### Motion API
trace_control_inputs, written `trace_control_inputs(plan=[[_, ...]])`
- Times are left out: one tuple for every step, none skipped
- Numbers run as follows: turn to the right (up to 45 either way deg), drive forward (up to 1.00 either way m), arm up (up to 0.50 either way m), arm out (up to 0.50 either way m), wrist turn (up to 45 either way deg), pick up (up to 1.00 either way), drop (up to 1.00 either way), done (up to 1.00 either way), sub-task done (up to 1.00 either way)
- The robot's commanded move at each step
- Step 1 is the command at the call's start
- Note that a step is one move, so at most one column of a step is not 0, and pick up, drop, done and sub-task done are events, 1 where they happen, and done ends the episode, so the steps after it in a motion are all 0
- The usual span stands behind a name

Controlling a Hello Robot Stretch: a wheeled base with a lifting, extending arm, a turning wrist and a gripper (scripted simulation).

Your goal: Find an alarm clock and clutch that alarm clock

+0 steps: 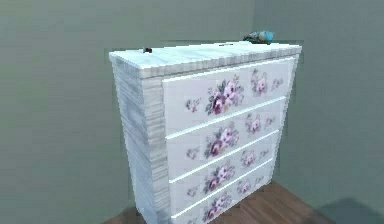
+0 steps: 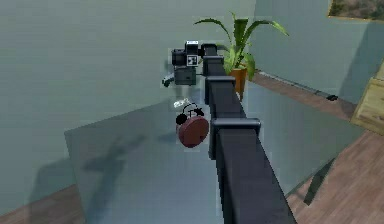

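A round red alarm clock [image 2: 191,129] with dark bells on top shows in the arm side view, just left of the dark arm bar, over a glass tabletop [image 2: 120,160]. The gripper [image 2: 180,92] sits a little farther out along the arm, its dark body below the white marked squares [image 2: 191,50]. The clock lies nearer the camera than the gripper, clear of its fingers, with the glass behind it. I cannot tell whether the gripper holds anything.
The forward view has a white dresser [image 1: 215,125] with flowered drawers against a grey wall; a small teal thing [image 1: 260,37] and a small dark thing [image 1: 147,49] lie on top. Beyond the glass table stands a potted plant [image 2: 236,45]. Wooden furniture [image 2: 374,100] is at the right edge.
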Motion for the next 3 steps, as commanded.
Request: trace_control_inputs(plan=[[0.0,0.00,-0.30,0.00,0.0,0.00,0.00,0.00,0.00],[0.0,0.00,0.00,0.00,0.0,1.00,0.00,0.00,0.00],[0.0,0.00,0.10,0.00,0.0,0.00,0.00,0.00,0.00]])
